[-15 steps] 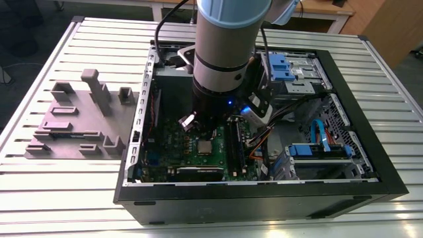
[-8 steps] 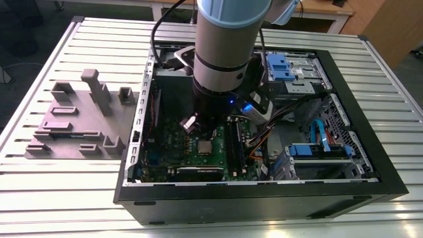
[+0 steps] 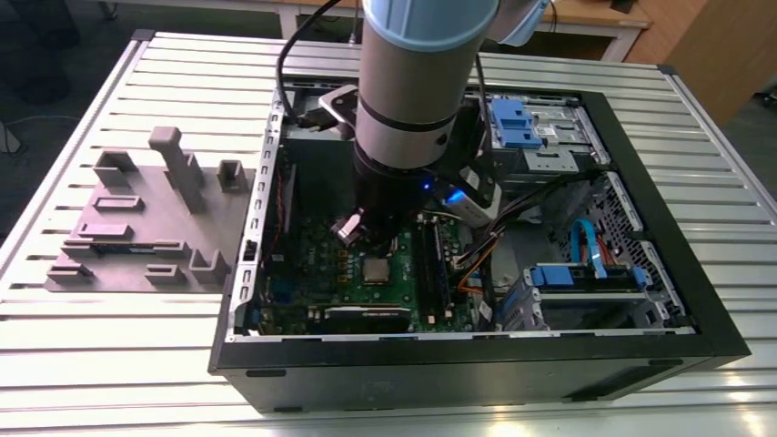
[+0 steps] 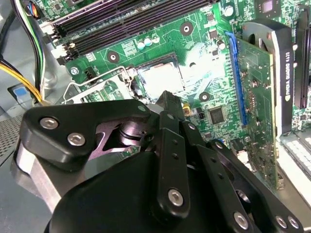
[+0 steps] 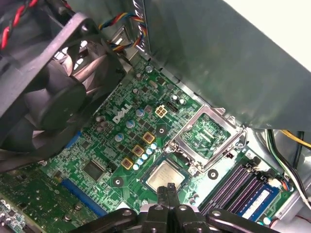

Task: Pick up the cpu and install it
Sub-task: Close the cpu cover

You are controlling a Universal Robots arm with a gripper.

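Observation:
The cpu (image 5: 166, 175), a small square chip with a shiny silver top, lies flat in the socket of the green motherboard (image 5: 121, 141). In the second wrist view the cpu (image 4: 160, 80) glares under the light, and in the exterior view the cpu (image 3: 375, 269) sits mid-board. The metal socket frame (image 5: 206, 133) is hinged open beside it. My gripper (image 5: 170, 188) hangs just above the chip's edge with its black fingers pressed together and nothing between them. The arm hides most of the gripper (image 3: 370, 246) in the exterior view.
The open black PC case (image 3: 680, 273) walls in the board. A large black fan (image 5: 53, 92), memory sticks (image 5: 243, 187), a graphics card (image 4: 286, 63) and cables (image 4: 22, 77) crowd the socket. A grey-purple slotted fixture block (image 3: 140, 223) stands on the slatted table at the exterior view's left.

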